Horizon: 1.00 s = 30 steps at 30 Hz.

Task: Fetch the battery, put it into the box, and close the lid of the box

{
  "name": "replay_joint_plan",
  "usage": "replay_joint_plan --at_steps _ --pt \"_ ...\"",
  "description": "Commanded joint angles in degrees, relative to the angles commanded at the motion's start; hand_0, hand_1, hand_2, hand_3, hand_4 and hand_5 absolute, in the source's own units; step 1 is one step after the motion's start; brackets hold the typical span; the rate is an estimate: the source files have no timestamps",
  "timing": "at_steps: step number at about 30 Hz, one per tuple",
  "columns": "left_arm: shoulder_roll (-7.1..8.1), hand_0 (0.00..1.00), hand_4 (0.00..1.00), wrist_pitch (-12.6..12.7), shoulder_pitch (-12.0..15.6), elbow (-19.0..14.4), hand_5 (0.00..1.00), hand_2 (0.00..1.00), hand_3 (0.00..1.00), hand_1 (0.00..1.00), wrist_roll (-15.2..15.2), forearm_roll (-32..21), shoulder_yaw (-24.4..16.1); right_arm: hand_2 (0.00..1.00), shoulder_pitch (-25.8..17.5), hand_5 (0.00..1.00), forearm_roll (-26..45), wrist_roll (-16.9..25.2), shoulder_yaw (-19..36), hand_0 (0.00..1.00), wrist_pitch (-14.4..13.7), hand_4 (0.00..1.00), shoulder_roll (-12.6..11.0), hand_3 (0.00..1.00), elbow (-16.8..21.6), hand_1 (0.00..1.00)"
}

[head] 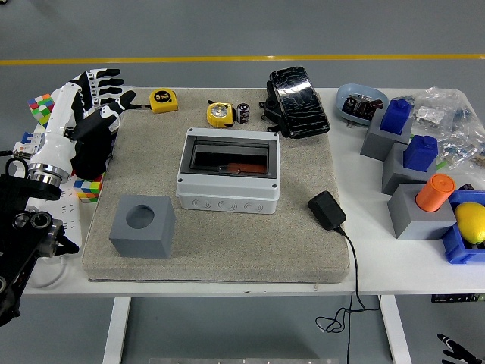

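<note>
The left hand (102, 95) hangs at the far-left edge of the mat (220, 250), its white-and-black fingers (106, 76) spread wide and holding nothing, the thumb reaching toward a yellow tape measure (164, 99) without touching it. The arm behind it runs down to the picture's lower left corner, passing over a colour cube (89, 187) that lies against the mat's left edge.

The battery (243, 113), a small dark cylinder with a pale band, stands upright at the mat's far edge, its long axis vertical and its pale top showing. It sits just beside a second yellow tape (220, 114) on its left, with a glossy black case (298, 101) close on its right.

The box (228, 180), grey with a dark see-through lid, rests at the centre of the mat, nearer than the battery and apart from it; something orange shows dimly through the lid. Whether the lid is fully latched cannot be told.

A grey block (142, 225) with a round hole sits at the mat's near left. A black adapter (326, 210) lies to the right of the box, its cord trailing off the table's (379, 280) near edge.
</note>
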Motion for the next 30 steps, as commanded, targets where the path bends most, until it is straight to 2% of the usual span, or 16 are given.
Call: replay_joint_plan --at_steps 30 --pt "-0.11 0.538 0.998 -0.42 0.25 -0.87 0.561 0.661 0.703 0.656 0.26 0.23 -1.25 0.684 0.04 0.475 -0.5 -0.25 0.78 0.643 -0.05 0.933 -0.1 0.562 -0.03 0.693"
